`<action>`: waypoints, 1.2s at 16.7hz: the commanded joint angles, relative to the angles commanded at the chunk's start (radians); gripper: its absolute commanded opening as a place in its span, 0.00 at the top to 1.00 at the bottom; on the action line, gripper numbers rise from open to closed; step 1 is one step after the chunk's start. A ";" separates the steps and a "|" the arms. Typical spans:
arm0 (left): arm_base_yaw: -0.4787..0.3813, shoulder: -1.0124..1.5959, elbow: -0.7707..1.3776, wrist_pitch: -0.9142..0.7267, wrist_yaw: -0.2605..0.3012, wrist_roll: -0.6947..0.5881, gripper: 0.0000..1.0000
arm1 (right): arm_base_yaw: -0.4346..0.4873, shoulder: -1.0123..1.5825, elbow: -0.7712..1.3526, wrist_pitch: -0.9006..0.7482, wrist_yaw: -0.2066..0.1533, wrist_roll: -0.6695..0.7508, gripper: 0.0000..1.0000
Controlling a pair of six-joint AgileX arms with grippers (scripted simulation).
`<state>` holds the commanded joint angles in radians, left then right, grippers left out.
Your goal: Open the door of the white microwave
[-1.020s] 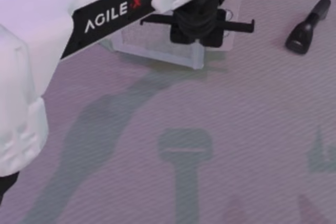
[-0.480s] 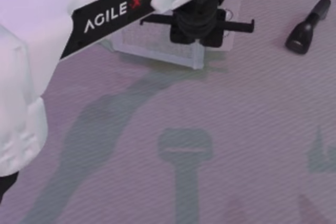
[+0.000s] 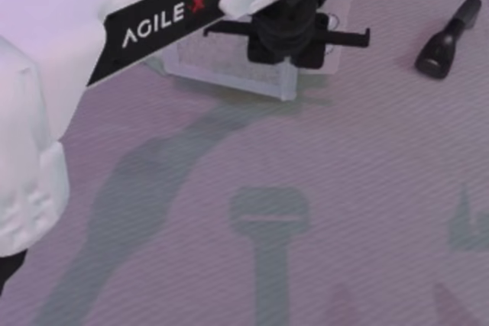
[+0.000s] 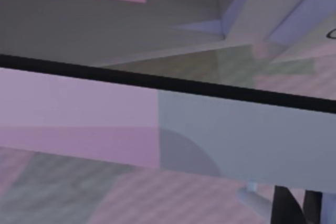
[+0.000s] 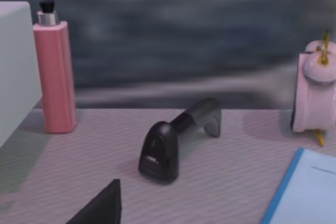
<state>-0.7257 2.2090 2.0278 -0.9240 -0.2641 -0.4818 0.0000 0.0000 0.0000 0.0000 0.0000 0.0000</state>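
Note:
The white microwave [image 3: 341,4] stands at the table's far edge, mostly under my left arm. Its door [image 3: 221,62], with the grey mesh window, stands swung out at an angle from the body, free edge toward the table's middle. My left gripper [image 3: 286,57] hangs over that free edge with its dark fingers [image 4: 283,209] close together at the handle, shut on it. In the left wrist view the door's pale face [image 4: 247,140] fills most of the picture. Only a dark corner of my right gripper [image 5: 105,205] shows, parked low over the table.
A black handheld scanner [image 3: 447,40] lies at the far right, seen close in the right wrist view [image 5: 176,140]. Behind it are a pink bottle [image 5: 55,72] and a pink-and-white object [image 5: 315,93], and to its right in that view is a blue-edged pad [image 5: 310,192].

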 joint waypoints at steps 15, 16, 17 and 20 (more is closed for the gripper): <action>0.009 -0.099 -0.159 0.083 0.047 0.096 1.00 | 0.000 0.000 0.000 0.000 0.000 0.000 0.00; 0.010 -0.105 -0.168 0.088 0.050 0.102 1.00 | 0.000 0.000 0.000 0.000 0.000 0.000 0.00; 0.010 -0.105 -0.169 0.088 0.050 0.102 1.00 | 0.000 0.000 0.000 0.000 0.000 0.000 0.00; 0.010 -0.105 -0.169 0.088 0.050 0.102 1.00 | 0.000 0.000 0.000 0.000 0.000 0.000 0.00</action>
<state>-0.7153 2.1037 1.8588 -0.8360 -0.2139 -0.3796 0.0000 0.0000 0.0000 0.0000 0.0000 0.0000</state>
